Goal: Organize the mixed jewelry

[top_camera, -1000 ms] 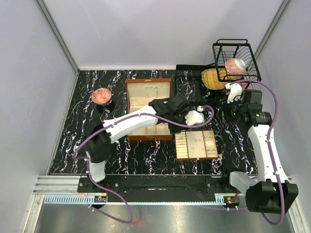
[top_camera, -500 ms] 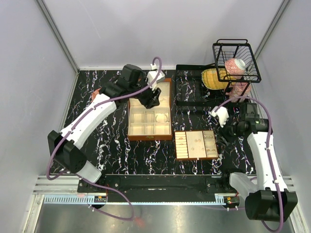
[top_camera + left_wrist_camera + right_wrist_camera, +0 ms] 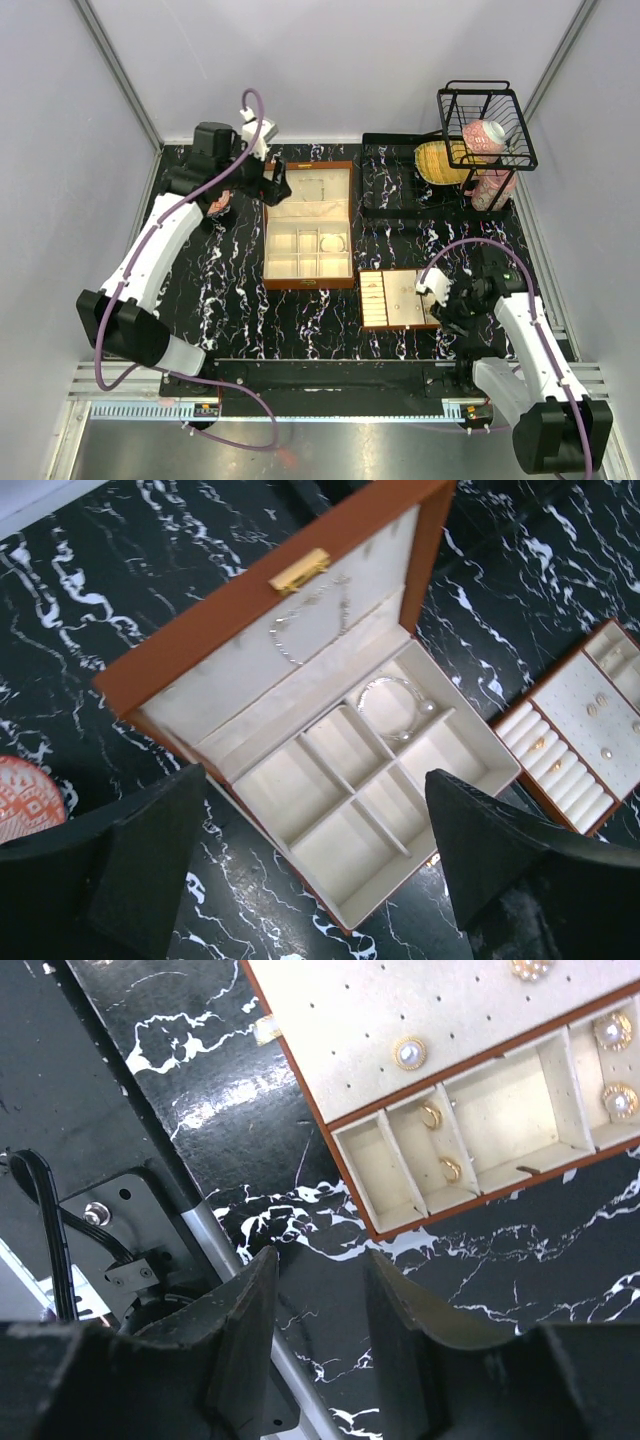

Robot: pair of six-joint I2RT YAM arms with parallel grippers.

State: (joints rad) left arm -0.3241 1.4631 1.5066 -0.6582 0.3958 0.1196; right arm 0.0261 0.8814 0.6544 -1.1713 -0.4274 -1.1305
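Note:
The mixed jewelry lies in two places. A silvery bangle [image 3: 395,702] [image 3: 335,241] rests in a back compartment of the open wooden box [image 3: 308,282], and a thin chain [image 3: 300,630] lies against the lid's lining. Small gold and pearl earrings [image 3: 409,1053] and tiny rings [image 3: 432,1115] sit in the flat tray [image 3: 400,325] [image 3: 330,1125]. My left gripper [image 3: 275,187] [image 3: 315,790] hovers high over the box's left side, open wide and holding nothing. My right gripper [image 3: 447,303] [image 3: 320,1260] hangs by the tray's right edge, jaws apart and nothing between them.
A black wire basket [image 3: 487,125] with a pink cup stands at the back right, a yellow woven bowl [image 3: 438,160] and a black rack [image 3: 400,190] beside it. A red patterned bowl [image 3: 25,795] sits left of the box. The table's front rail [image 3: 205,1235] runs under my right gripper.
The left arm swung from over the tray back across the box to its far left side, and its jaws opened wide. The right arm came forward from the back right to the tray's right edge.

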